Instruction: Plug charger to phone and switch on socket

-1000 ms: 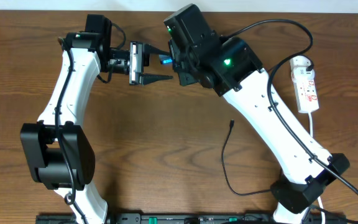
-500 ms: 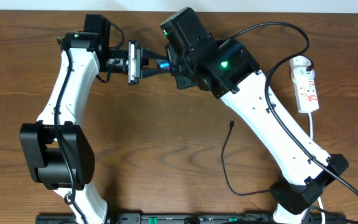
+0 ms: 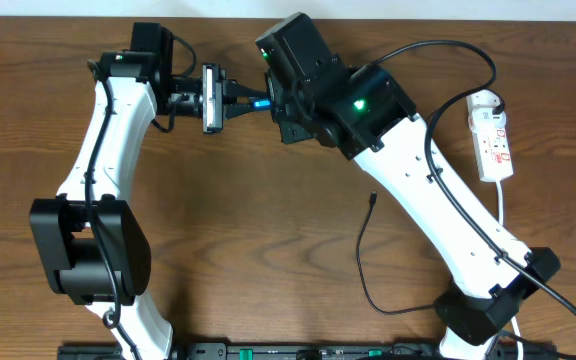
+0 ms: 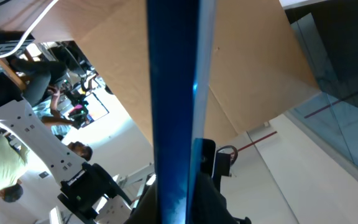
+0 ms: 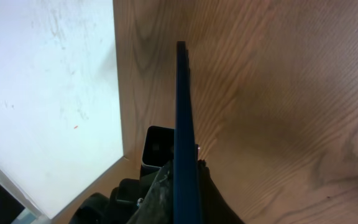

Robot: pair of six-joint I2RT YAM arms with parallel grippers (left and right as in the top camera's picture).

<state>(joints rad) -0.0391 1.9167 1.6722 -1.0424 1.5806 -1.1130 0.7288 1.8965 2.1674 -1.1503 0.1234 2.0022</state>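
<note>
Left hand (image 3: 240, 99): fingers pressed together on one end of the phone (image 4: 173, 93), holding it in the air above the far side of the surface (image 3: 268, 220).
Phone: off the surface and edge-up, spanning the gap between the two hands. Both ends are gripped, which I judge to be a handover or re-grip so that one hand can come free.
Right hand (image 5: 180, 177): clamped on the opposite end, its fingers pinching the flat faces.
Cable (image 3: 360, 250): lies loose on the surface beside the right arm. Its small tip (image 3: 371, 199) points toward the far side and is well apart from the phone, so nothing is plugged in yet.
Power strip (image 3: 493, 140): at the far right edge, well apart from both hands. Its switch position is too small to tell.
Next: one hand probably needs to let go to fetch the cable tip.
</note>
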